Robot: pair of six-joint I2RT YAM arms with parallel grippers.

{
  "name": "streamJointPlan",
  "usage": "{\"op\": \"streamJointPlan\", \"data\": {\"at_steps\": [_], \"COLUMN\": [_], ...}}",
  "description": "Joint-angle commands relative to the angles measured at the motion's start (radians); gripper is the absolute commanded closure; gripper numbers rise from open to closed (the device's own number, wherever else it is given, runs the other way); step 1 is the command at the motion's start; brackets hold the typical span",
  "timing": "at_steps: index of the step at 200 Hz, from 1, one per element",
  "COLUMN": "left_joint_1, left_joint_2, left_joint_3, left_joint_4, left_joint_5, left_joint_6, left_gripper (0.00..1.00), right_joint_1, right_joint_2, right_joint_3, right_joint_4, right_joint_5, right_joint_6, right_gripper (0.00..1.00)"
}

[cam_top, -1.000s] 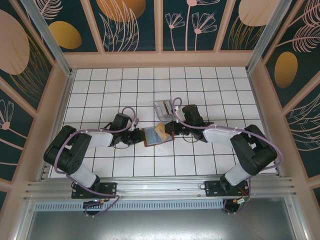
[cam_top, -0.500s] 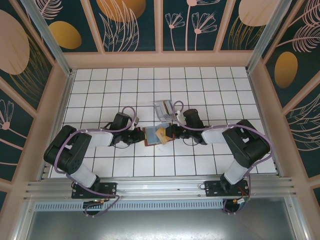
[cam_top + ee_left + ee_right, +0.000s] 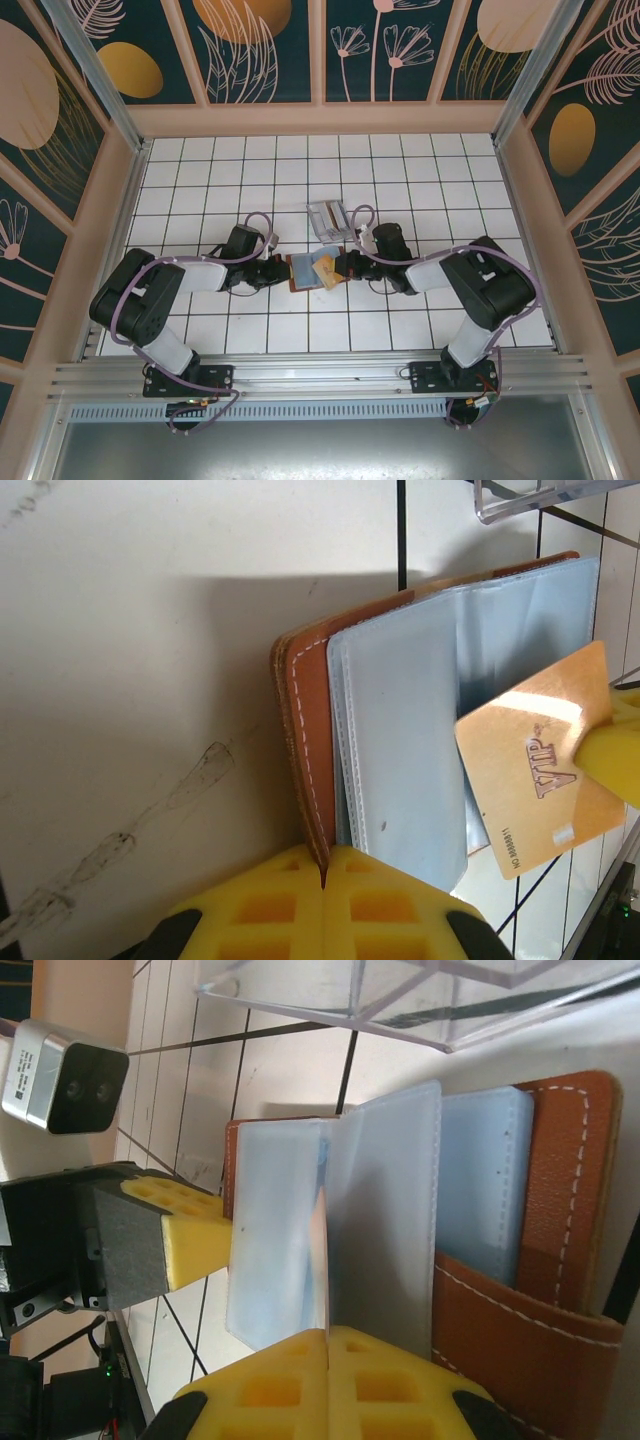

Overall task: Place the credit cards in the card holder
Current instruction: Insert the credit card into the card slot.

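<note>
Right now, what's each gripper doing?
Left gripper: closed on the card holder at its leather edge.
Right gripper: closed on the gold card.

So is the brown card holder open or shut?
Open. The card holder lies spread on the table, its clear sleeves fanned out.

Top view is evenly lit and sharp, the white tiled table [image 3: 200, 180] bright with just soft shadows under the arms [image 3: 160, 285] (light seems to come from above). In the left wrist view the card holder [image 3: 305, 730] casts a broad grey shadow to its left, the gold card [image 3: 520, 750] has a pale sheen, and the yellow pads [image 3: 260, 910] up close go soft.
</note>
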Motion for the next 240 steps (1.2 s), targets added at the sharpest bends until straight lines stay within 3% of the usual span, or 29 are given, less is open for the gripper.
{"op": "streamJointPlan", "data": {"at_steps": [1, 111, 175, 203, 240], "left_joint_1": [0.002, 0.003, 0.003, 0.003, 0.003], "left_joint_2": [0.031, 0.011, 0.002, 0.005, 0.003], "left_joint_3": [0.011, -0.007, -0.002, 0.002, 0.003], "left_joint_4": [-0.026, -0.045, -0.050, -0.050, -0.057], "left_joint_5": [-0.004, -0.025, -0.011, -0.015, -0.019], "left_joint_6": [0.004, 0.020, 0.020, 0.020, 0.021], "left_gripper": [1.00, 1.00, 1.00, 1.00, 1.00], "right_joint_1": [-0.003, -0.004, -0.003, 0.007, 0.030], "right_joint_2": [0.041, 0.046, -0.025, 0.043, 0.065], "right_joint_3": [-0.005, -0.021, -0.082, -0.044, -0.035], "right_joint_4": [0.072, 0.068, 0.107, 0.142, 0.185], "right_joint_5": [-0.037, 0.037, 0.142, 0.063, 0.049], "right_joint_6": [0.038, 0.087, 0.125, 0.134, 0.132], "right_gripper": [1.00, 1.00, 1.00, 1.00, 1.00]}}
